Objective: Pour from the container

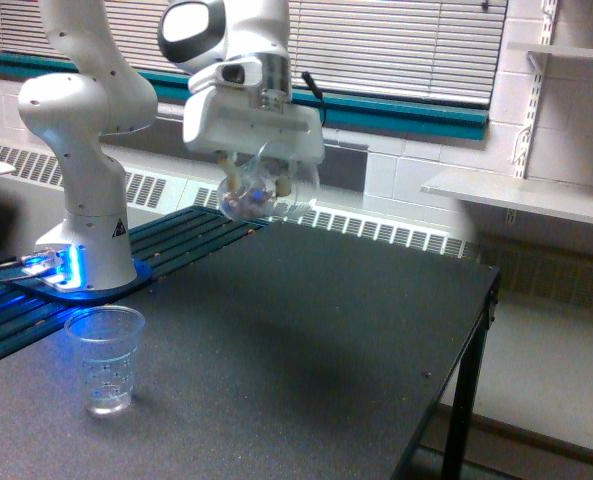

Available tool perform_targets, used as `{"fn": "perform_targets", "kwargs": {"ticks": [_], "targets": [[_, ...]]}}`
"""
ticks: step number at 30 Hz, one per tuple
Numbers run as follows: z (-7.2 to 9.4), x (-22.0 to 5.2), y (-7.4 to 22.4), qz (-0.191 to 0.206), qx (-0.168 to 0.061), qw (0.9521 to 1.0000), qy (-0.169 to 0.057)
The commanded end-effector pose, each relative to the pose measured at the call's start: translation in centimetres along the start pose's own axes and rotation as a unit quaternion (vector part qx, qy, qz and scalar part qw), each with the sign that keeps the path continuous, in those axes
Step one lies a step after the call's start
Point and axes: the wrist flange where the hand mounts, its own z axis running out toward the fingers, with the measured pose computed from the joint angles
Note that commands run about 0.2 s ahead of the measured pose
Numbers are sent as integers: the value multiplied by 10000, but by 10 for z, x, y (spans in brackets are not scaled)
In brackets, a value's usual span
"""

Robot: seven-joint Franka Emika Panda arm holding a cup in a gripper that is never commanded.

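My gripper (pixel 259 183) hangs from the white arm above the back of the dark table, shut on the container (pixel 264 190), a clear plain plastic cup held tilted in the air. Small dark and pale pieces lie in the container's lower end. A second clear cup with fine dotted markings (pixel 105 359) stands upright near the table's front on the exterior view's left, well below and to the left of the held cup. It looks empty.
The arm's white base (pixel 84 235) stands on a blue-lit plate at the exterior view's left. The dark table (pixel 306 360) ends at an edge on the right. A white shelf (pixel 521 195) and a radiator line the back wall.
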Motion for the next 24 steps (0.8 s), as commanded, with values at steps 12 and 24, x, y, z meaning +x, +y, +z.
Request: {"fn": "perform_targets", "kwargs": {"ticks": [12, 24], "targets": [[28, -12, 40, 862, -767, 9932, -175], [34, -13, 71, 1399, -1248, 9822, -81]]}}
